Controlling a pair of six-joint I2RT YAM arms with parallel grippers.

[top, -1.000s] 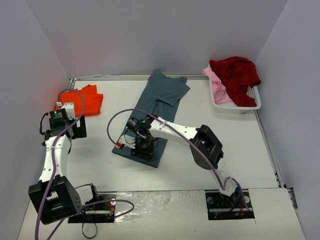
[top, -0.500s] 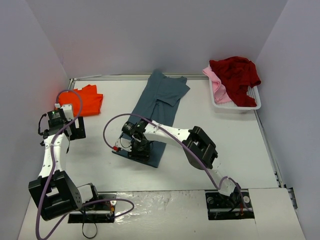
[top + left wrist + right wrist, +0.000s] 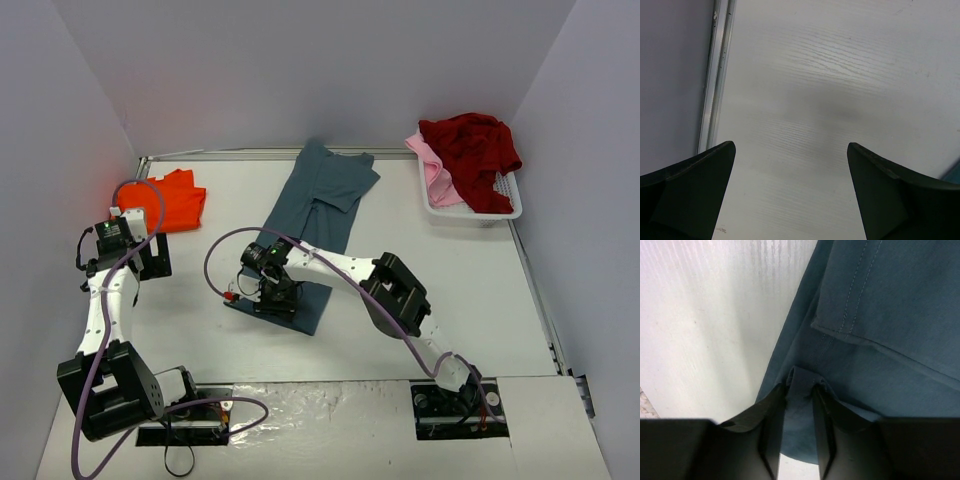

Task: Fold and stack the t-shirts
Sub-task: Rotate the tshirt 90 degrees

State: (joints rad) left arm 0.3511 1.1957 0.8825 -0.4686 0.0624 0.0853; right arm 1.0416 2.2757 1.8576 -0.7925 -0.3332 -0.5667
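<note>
The slate blue-grey t-shirt (image 3: 322, 205) lies in a long folded strip down the middle of the table. My right gripper (image 3: 270, 297) sits by its near-right corner, shut on a pinched fold of the blue cloth (image 3: 800, 390). The bright orange t-shirt (image 3: 172, 200) lies folded at the far left. My left gripper (image 3: 148, 262) is open and empty over bare table (image 3: 805, 110), just in front of the orange shirt. The dark red t-shirt (image 3: 475, 145) and the pale pink t-shirt (image 3: 440, 172) are heaped in the basket.
A white plastic basket (image 3: 480, 212) stands at the far right. A metal rail (image 3: 717, 70) runs along the table's left edge beside my left gripper. Grey walls close in the back and both sides.
My right gripper has moved only slightly leftwards, still by the shirt's near-right corner. The left arm has barely moved.
</note>
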